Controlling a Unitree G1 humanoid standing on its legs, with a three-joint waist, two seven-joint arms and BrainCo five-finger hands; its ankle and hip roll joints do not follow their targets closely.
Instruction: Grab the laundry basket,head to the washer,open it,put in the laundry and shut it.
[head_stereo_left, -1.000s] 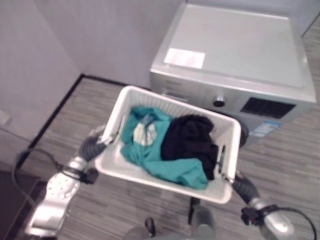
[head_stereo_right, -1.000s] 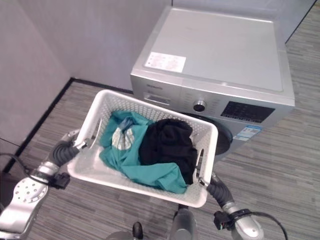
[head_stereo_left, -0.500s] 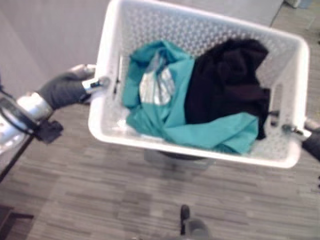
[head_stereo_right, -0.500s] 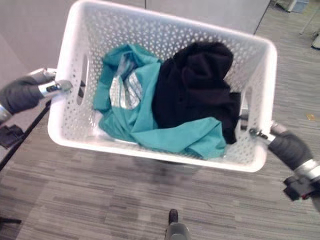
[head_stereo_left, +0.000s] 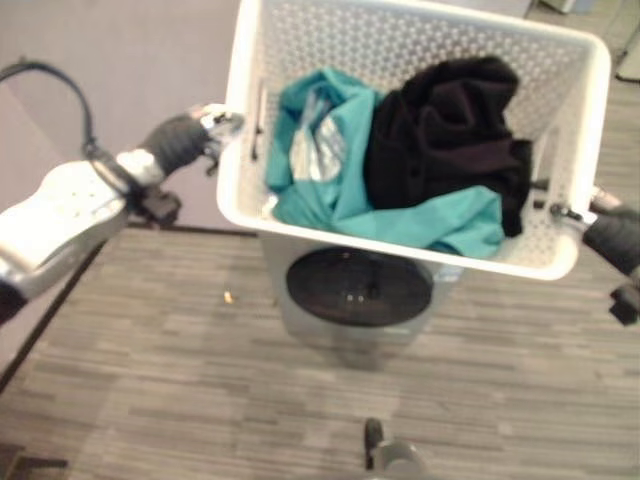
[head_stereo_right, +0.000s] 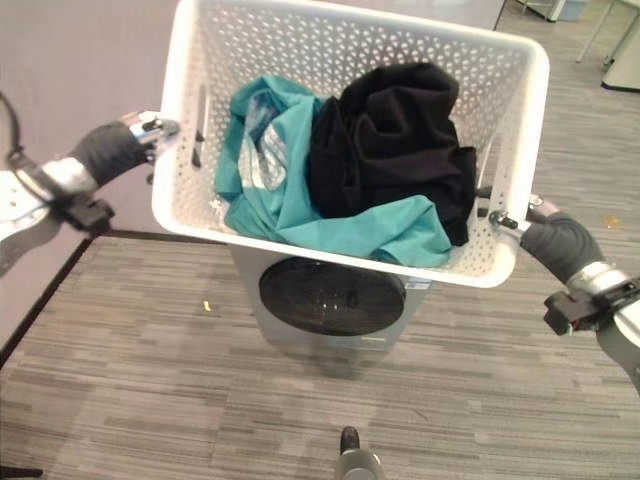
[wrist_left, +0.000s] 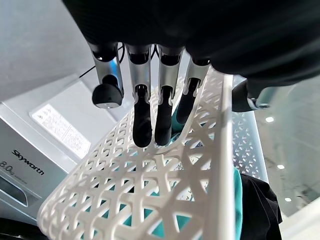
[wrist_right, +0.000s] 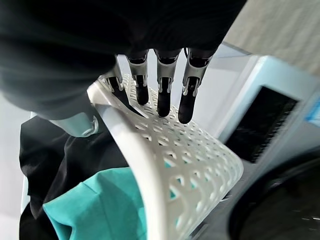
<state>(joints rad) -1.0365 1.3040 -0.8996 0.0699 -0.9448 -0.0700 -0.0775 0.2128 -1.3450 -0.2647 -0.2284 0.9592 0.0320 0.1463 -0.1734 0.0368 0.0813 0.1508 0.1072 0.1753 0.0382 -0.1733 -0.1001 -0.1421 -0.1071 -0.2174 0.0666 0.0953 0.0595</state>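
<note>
Basket (head_stereo_right: 352, 262) up in the air, white and perforated, carried above the silver washer (head_stereo_right: 330, 300) with its dark round door facing out. Left hand (head_stereo_right: 118, 148) grips one short end, fingers (wrist_left: 142, 122) curled over the lattice wall; right hand (head_stereo_right: 552, 238) clasps the opposite end the same way. Inside lie a teal garment (head_stereo_right: 300, 205) and a black one (head_stereo_right: 395, 145) (bunched together, touching), over grey plank floor (head_stereo_right: 150, 400).

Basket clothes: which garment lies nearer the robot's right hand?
The black garment: it is bunched at the end of the laundry basket beside the right hand. The teal garment lies mostly towards the left hand.
</note>
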